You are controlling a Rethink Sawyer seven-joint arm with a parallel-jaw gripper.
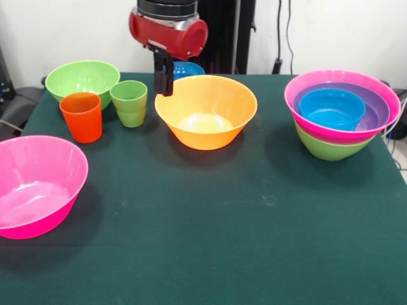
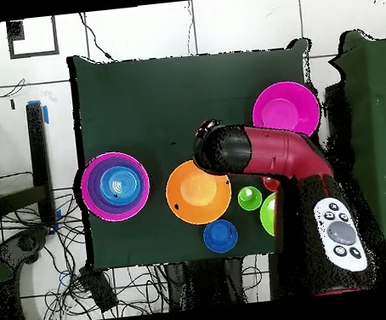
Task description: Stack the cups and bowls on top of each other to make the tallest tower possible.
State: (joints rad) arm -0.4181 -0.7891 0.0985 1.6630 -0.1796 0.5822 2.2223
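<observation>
Your gripper [image 1: 164,79] hangs from the red wrist high above the middle of the tabletop [image 1: 210,229], its dark fingers pointing down in front of the left rim of the big orange bowl [image 1: 206,111]. From these views you cannot tell whether the fingers are spread or pressed together, and nothing shows between them. In the overhead view the red arm [image 2: 273,154] covers the gripper entirely.

Well behind the gripper, partly hidden by it, you see a small blue bowl [image 1: 188,68] at the tabletop's far edge. The orange bowl sits upright and empty near the middle of the far half. To its left stands the light green cup [image 1: 129,101], upright, and just beside that, a little nearer the camera, the orange-red cup [image 1: 81,116], also upright. Behind the two cups sits a medium green bowl [image 1: 82,79], open side up.

At the left edge, nearer the camera, a big pink bowl [image 1: 37,184] rests alone and empty.

Well apart on the right you find the tower [image 1: 341,113]: a green bowl at the base, a pink bowl nested in it with its wide rim showing, a shallow purple bowl inside that, and a small blue bowl on top. From overhead the same tower [image 2: 115,186] shows as pink, purple and blue rings.
</observation>
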